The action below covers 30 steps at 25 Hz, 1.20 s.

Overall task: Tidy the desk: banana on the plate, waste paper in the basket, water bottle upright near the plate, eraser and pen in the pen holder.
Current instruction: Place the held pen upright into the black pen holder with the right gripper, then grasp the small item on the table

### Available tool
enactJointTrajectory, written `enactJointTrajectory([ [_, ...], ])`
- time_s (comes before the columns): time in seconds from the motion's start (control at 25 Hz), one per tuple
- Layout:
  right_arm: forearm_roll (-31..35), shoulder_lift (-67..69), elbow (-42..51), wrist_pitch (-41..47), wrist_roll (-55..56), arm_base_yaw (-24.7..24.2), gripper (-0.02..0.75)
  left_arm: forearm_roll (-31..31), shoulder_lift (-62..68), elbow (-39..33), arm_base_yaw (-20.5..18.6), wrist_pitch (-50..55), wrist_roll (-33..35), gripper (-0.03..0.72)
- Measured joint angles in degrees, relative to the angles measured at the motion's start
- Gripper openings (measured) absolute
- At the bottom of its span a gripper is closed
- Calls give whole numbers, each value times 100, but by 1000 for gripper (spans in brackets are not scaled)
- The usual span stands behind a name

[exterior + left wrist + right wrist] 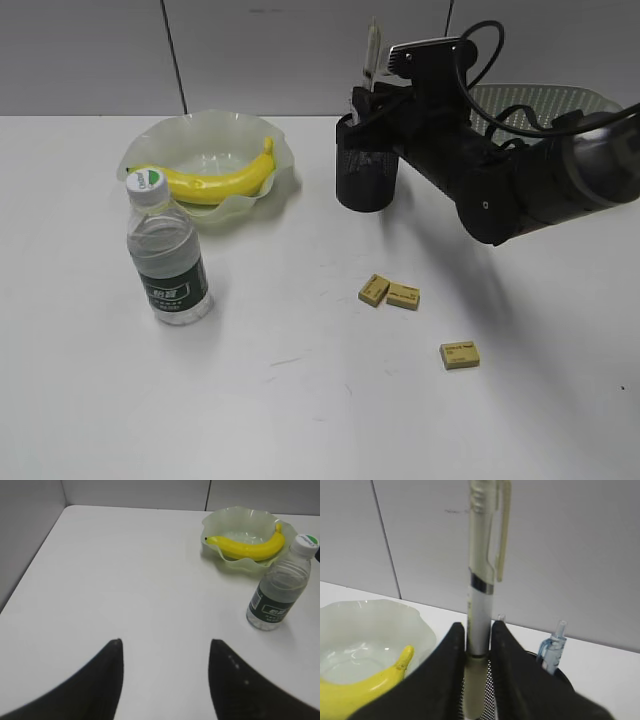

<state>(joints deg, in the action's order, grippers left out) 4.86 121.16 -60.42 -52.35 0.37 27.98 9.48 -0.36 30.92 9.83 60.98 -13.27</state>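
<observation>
**Pen held upright over the pen holder, erasers waiting on the desk**

Nearest the exterior camera, three small tan erasers lie on the white desk: one alone, and a touching pair a little farther back. They look light, rubbery and easy to pinch across their short sides.

To the left stands a water bottle, upright with its cap on, just in front of a pale wavy-edged plate that holds the banana.

Farther back on the right, the right gripper has its fingers closed on a silvery pen, gripping its lower barrel. The pen stands vertical, clip uppermost, its tip down at the mouth of the black mesh pen holder, where a blue pen already sits. The pen is stiff, smooth and light, so it will likely drop in cleanly.

A mesh basket sits behind the arm.

The left gripper hangs over bare desk, fingers spread wide and holding nothing.
</observation>
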Motion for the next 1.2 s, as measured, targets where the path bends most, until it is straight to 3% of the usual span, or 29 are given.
enactJointTrajectory([
  [0.2, 17, -27, -9, 25, -37, 0, 448, 0, 0, 0, 0, 0, 0, 397],
  [0.36, -24, -803, 270, 677, -37, 0, 511, 0, 0, 0, 0, 0, 0, 396],
  [0.44, -88, -1595, 454, 1785, -37, 0, 515, 0, 0, 0, 0, 0, 0, 395],
  [0.76, -392, -4784, 553, 8640, -138, 0, 419, -14, 0, 0, 0, 0, 0, 382],
  [0.88, -396, -5848, 823, 10461, -133, 0, 400, -62, 0, 0, 0, -7, 0, 370],
  [1.04, -390, -7768, 1674, 11511, -37, 0, 394, -116, 324, 0, 0, -34, 157, 346],
  [1.2, -364, -9731, 2413, 11565, -5, 0, 394, -182, 957, 87, 0, -306, 597, 335],
])
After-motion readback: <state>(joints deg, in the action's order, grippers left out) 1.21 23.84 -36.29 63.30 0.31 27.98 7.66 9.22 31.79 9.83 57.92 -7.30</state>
